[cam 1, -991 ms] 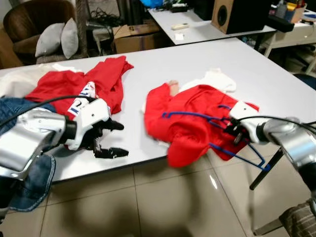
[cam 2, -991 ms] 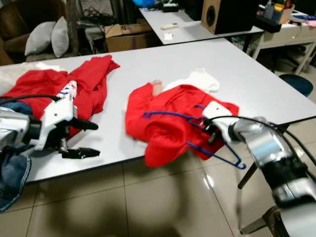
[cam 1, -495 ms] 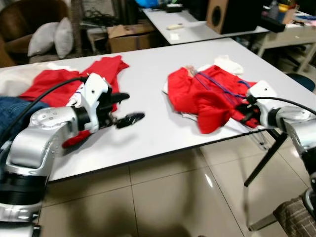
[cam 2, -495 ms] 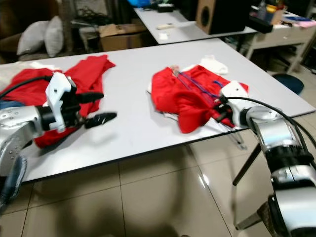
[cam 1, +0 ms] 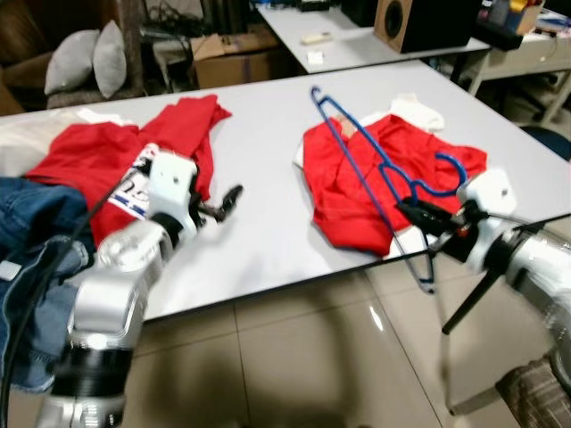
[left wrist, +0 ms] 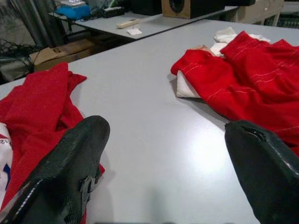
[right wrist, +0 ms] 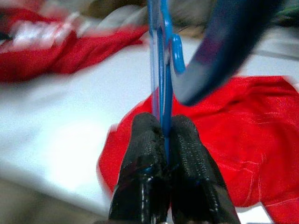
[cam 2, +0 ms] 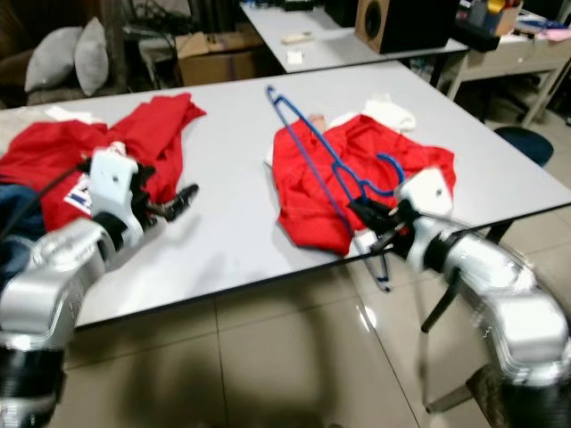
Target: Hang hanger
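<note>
One blue hanger (cam 1: 375,169), two red garments, two white cloths (cam 1: 417,111) and one pile of denim (cam 1: 36,259) lie on or about the grey table (cam 1: 259,241). The hanger is thin blue wire, triangular, with a curved hook (cam 1: 449,169) at its neck (its far corner stands highest). It is lifted clear of the table, tilted up over the red garment (cam 1: 357,178) near the table's front right edge, its lower tip hanging past that edge.

The right gripper (right wrist: 163,140) sits just off the table's front edge, its two black fingers (right wrist: 142,158) pressed together on the hanger's wire near the neck. The left gripper (left wrist: 163,154) hovers low over the bare middle of the table, fingers spread wide apart and holding nothing; one finger (left wrist: 70,163) is just beside the second red garment (cam 1: 116,152), which is spread at the table's left end. The denim hangs over the table's left front corner. One white cloth peeks from behind the right-hand garment, farther back on the table.
</note>
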Controlling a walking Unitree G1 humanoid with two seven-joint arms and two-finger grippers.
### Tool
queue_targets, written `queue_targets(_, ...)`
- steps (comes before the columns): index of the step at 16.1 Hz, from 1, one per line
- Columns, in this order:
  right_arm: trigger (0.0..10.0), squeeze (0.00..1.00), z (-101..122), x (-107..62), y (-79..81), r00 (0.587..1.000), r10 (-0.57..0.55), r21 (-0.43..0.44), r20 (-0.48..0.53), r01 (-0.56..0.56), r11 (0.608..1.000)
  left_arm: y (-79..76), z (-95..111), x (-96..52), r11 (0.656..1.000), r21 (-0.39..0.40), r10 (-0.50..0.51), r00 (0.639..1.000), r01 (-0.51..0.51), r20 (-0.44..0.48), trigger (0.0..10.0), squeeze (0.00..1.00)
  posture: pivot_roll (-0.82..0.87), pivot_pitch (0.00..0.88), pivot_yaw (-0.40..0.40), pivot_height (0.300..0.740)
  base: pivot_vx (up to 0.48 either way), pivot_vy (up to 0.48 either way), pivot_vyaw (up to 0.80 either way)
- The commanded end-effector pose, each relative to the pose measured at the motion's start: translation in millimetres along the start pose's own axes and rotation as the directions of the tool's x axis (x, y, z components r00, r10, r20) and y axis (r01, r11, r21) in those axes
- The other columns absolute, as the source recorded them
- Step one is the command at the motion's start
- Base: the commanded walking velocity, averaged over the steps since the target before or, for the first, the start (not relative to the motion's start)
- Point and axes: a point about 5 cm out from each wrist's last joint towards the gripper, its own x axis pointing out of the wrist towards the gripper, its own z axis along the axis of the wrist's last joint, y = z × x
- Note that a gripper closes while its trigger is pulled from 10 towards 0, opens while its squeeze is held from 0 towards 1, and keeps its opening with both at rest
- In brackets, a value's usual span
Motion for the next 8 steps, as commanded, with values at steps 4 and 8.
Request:
queue_targets(4,10.0,0.0,-10.6,-10.2,24.3,0.93,-0.358,0.099,0.081,0.35,0.932,-11.5,0.4,-5.9,0.996,0.032,0.081,0.995,-0.082,0.055,10.0,1.0,-0.08,0.0,0.069,0.74,0.0,0.442,0.0)
queue_targets(8,10.0,0.0,-4.0,-0.3,40.9,0.943,-0.319,0.089,0.096,0.311,0.946,-9.9,17.5,-1.5,0.993,0.047,0.099,0.989,-0.105,0.108,10.0,1.0,-0.08,0.0,0.066,0.74,0.0,0.443,0.0)
